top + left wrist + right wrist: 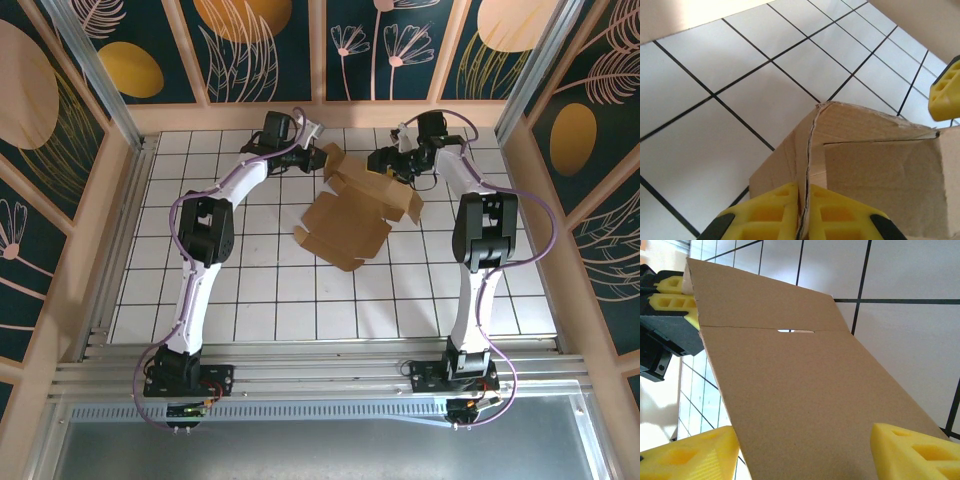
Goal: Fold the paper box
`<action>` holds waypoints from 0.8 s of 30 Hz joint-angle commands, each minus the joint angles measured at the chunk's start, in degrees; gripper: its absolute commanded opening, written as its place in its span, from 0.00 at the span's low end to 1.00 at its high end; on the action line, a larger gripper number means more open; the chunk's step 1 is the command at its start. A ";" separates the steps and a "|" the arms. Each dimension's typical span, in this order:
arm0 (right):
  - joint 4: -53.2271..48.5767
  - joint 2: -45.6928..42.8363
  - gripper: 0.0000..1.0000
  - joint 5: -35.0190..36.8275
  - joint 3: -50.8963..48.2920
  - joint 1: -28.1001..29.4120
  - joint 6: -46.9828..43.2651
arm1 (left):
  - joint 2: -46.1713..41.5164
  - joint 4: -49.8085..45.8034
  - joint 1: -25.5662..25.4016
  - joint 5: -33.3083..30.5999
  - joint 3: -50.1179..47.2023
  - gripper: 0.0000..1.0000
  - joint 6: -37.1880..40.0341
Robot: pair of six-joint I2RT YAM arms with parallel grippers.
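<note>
L gripper: my L gripper (pixel 803 216) is closed tight. Both yellow fingers (pixel 765 212) are pressed together on a thin cardboard edge of the paper box (pixel 875 165), which stands up betw. them.
L gripper, top view: it (pixel 318 160) sits at the far-left corner of the box, w/ my arm reaching in from the left.
R gripper: my R gripper (pixel 805 432) has its jaws wide apart, and a broad brown panel lies across the gap. Can't tell if the pads touch it.
R gripper, top view: it (pixel 392 165) is at the far-right side of the box, opp. my L gripper.
Paper box, where: far-middle of the surface (pixel 200 290), betw. my two grippers (pixel 350 215).
Paper box, shape: plain brown corrugated sheet, not flat. The near part lies on the tiles and the far flaps are lifted.
Panel, R wrist view: the box panel (pixel 800 390) tilts up off the tiles. It has a crease across it w/ a short slot (pixel 796 331) on that line, and my L gripper (pixel 677 292) clamps its far corner.
L wrist view, extra: one yellow finger (pixel 945 95) of my R gripper shows at the right edge, above the box.
Surface: white tiles w/ dark grid lines.
</note>
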 commanded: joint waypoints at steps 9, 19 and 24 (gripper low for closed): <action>-0.31 0.79 0.70 3.41 -2.09 0.38 1.10 | -5.55 -3.09 -3.19 0.73 2.93 0.05 -15.78; 0.21 -0.81 0.70 6.77 -2.63 0.44 2.05 | -8.93 -11.32 -3.22 -4.57 1.72 0.04 -14.28; 1.07 -2.21 0.70 8.41 -2.45 0.45 2.20 | -11.79 -14.14 -3.22 -8.52 -2.72 0.02 -8.64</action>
